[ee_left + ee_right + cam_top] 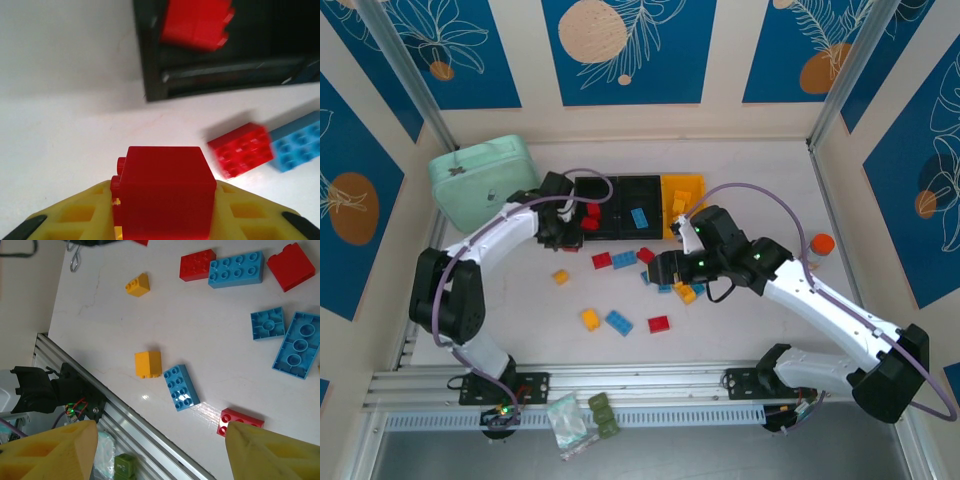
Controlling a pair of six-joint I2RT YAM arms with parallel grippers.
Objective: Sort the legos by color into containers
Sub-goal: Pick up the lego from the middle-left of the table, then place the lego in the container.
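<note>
Left arm extended toward the counter's (760,190) far edge, left pincer (165,225) pinching a red lego (165,185), apparently just short of the black container (150,75). Right pincer (160,450) spread above loose legos (181,387).

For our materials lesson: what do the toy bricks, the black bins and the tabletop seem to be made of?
Bricks: moulded plastic, smooth with a soft sheen and crisp studs. Black bins: probably rigid plastic, with thin walls and faint highlights. Tabletop: unclear; smooth white surface with glossy glare, perhaps laminate.

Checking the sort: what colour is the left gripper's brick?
Red brick, best in left wrist view.
</note>
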